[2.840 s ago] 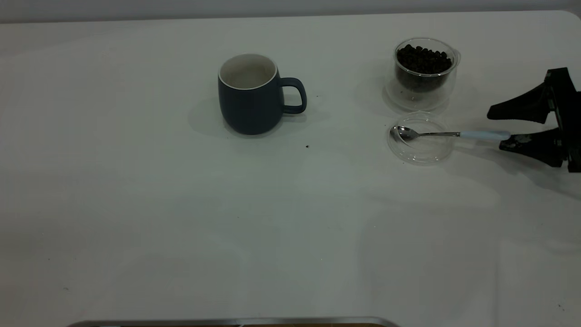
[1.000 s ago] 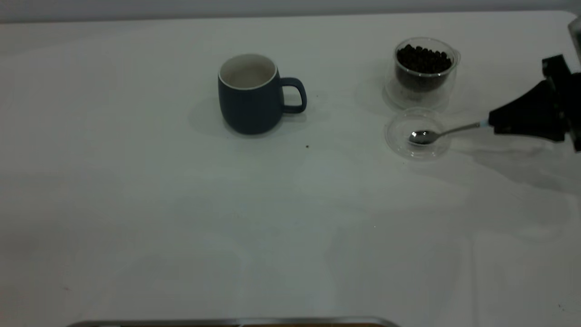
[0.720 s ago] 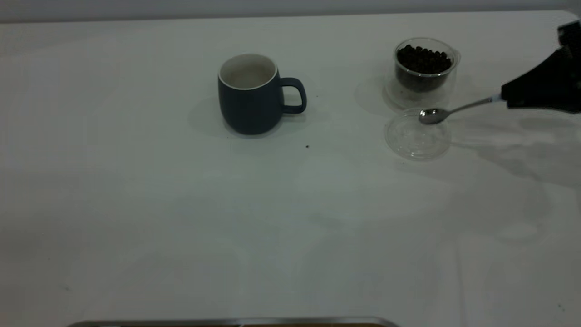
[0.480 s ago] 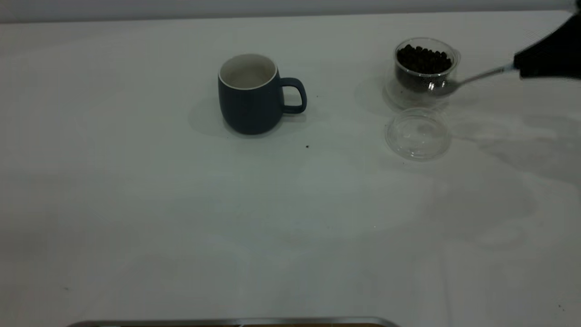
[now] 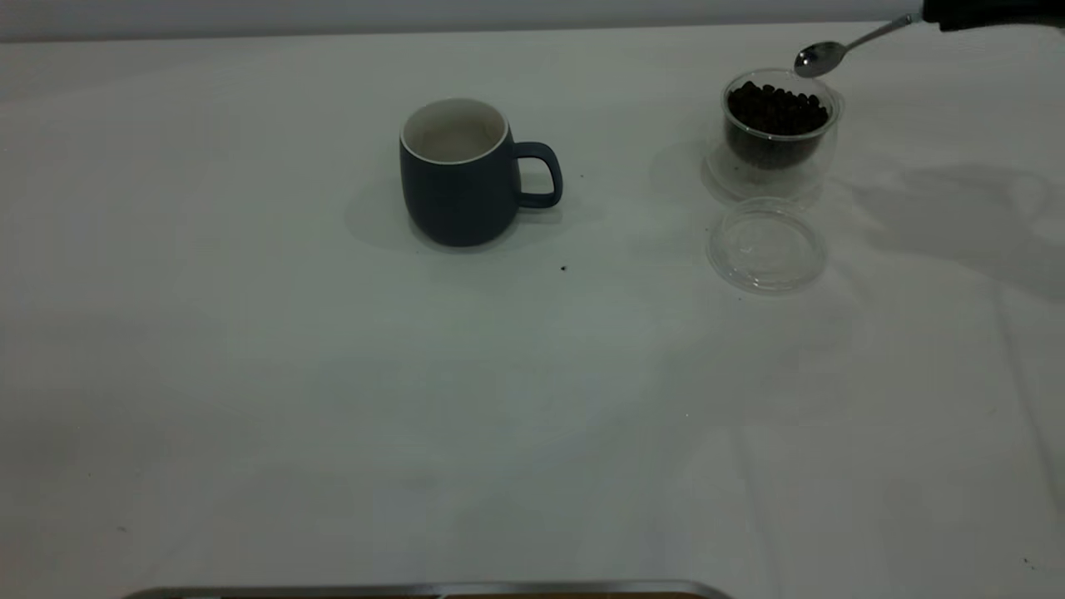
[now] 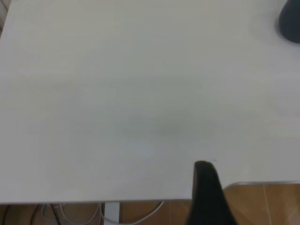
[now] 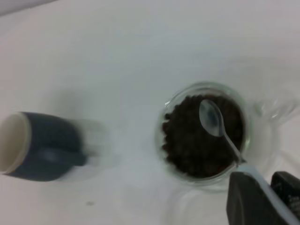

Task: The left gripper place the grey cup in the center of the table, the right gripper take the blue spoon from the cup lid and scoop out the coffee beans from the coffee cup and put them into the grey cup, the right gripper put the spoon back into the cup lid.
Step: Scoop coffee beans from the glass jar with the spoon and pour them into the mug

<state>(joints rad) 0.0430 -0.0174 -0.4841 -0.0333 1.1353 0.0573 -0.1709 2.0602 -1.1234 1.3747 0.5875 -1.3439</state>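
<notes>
Right wrist view shows the right hand [image 7: 262, 199] clamped on the pale handle of the blue spoon [image 7: 212, 118], its empty bowl poised above the coffee beans [image 7: 201, 138] in the coffee cup [image 5: 775, 137]. The scoop has not begun; next the spoon likely must dip and tilt under the beans. The cup lid [image 5: 766, 249] lies bare just beside the glass, the grey cup [image 5: 460, 173] mid-bench [image 5: 333, 399]. The left hand [image 6: 206, 197] is wide open.
</notes>
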